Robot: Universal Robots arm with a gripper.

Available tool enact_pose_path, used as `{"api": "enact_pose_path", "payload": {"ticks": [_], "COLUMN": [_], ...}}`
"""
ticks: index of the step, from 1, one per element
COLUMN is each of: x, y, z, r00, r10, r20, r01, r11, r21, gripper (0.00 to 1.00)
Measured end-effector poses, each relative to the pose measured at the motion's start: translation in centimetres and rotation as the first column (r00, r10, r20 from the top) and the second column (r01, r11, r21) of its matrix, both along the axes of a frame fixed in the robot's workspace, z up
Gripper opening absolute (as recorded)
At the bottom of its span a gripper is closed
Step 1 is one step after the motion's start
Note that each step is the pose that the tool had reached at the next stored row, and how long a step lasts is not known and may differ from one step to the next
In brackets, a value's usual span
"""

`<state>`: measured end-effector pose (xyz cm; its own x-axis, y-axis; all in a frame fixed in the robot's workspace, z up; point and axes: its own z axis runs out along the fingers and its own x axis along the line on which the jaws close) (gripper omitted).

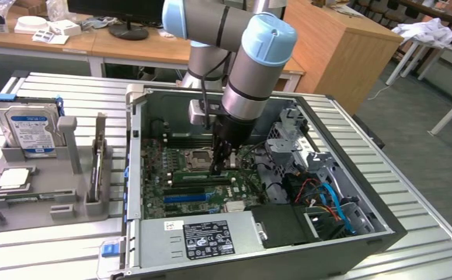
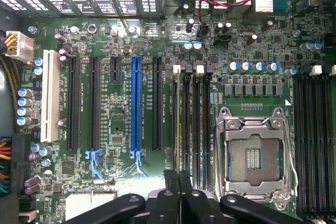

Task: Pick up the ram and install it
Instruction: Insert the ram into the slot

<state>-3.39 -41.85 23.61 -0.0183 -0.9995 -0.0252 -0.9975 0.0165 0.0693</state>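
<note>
My gripper [image 1: 222,169] reaches down into the open computer case [image 1: 382,230], just above the motherboard. Its two black fingertips stand almost together, shut on the ram [image 2: 177,129]. The ram shows edge-on as a thin grey-green strip. It runs from between the fingertips along the memory slot nearest the expansion slots. The gripper [image 2: 177,176] sits over the near end of that slot row. Whether the ram is pressed fully into the slot I cannot tell. The neighbouring black memory slots [image 2: 197,129] look bare. The bare CPU socket [image 2: 254,153] lies just beside them.
A grey parts holder [image 1: 55,204] at the exterior view's left carries a silver hard drive [image 1: 31,125]. Inside the case, drive cages and blue and orange cables [image 1: 327,195] crowd the exterior view's right. The power supply [image 1: 207,236] is at the front. A blue expansion slot [image 2: 137,103] lies beside the memory slots.
</note>
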Motion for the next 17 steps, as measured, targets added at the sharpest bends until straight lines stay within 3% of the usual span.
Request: {"api": "enact_pose_path", "payload": {"ticks": [17], "x": [0.04], "y": [0.00], "z": [-0.24], "r00": [1.0000], "r10": [0.000], "r20": [0.0000], "r01": [0.000], "r11": [1.0000], "r21": [0.0000], "gripper": [0.12]}}
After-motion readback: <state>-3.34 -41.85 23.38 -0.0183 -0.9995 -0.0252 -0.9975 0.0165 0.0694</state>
